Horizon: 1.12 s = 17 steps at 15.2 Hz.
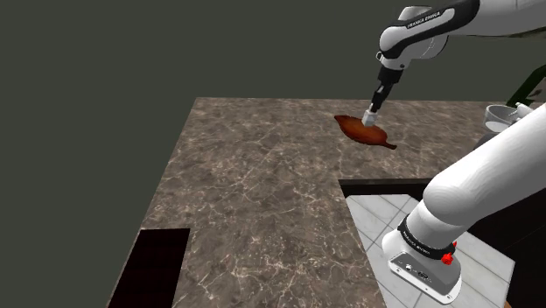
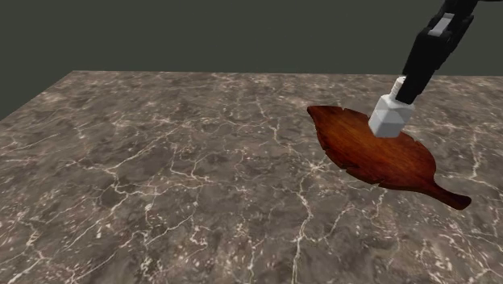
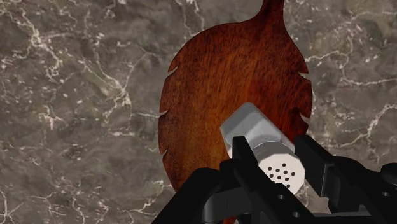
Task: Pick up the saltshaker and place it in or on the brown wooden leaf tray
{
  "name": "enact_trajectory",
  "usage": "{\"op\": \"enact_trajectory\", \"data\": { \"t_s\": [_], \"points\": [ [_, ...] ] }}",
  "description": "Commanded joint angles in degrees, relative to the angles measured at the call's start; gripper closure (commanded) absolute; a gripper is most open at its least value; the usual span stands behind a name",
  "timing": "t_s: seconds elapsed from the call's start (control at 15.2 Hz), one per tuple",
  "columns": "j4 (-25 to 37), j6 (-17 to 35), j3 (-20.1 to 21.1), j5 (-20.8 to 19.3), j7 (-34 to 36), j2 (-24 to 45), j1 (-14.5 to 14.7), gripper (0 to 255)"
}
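The saltshaker (image 2: 390, 117) is a white faceted block with a perforated cap. Its base sits on the brown wooden leaf tray (image 2: 379, 161), near the tray's middle, and it leans slightly. My black gripper (image 2: 405, 87) comes down from above and is shut on the shaker's cap end. In the wrist view the two fingers clasp the saltshaker (image 3: 254, 130) at the gripper (image 3: 275, 158), with the leaf tray (image 3: 216, 83) spread beneath. From the shoulder view the tray (image 1: 363, 133) lies at the far right part of the counter, with the gripper (image 1: 375, 105) over it.
The tray lies on a dark marble counter (image 1: 254, 184) whose edge steps in beside the stand, above tiled floor (image 1: 381, 219). A black area (image 1: 157, 262) cuts into the counter's near left. A grey round object (image 1: 501, 114) stands at the far right.
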State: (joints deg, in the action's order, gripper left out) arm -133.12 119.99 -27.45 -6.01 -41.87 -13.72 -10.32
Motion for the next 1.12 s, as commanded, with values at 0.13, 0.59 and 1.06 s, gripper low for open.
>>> {"op": "enact_trajectory", "data": {
  "t_s": [0.13, 0.59, 1.06],
  "points": [
    [-1.94, 3.35, -0.5, 0.47, -0.55, 1.48, 0.05, 255],
    [-2.15, 3.74, -0.55, 0.53, -0.62, 1.67, 0.06, 255],
    [-2.15, 3.74, -0.55, 0.53, -0.62, 1.67, 0.06, 0]
  ]
}}
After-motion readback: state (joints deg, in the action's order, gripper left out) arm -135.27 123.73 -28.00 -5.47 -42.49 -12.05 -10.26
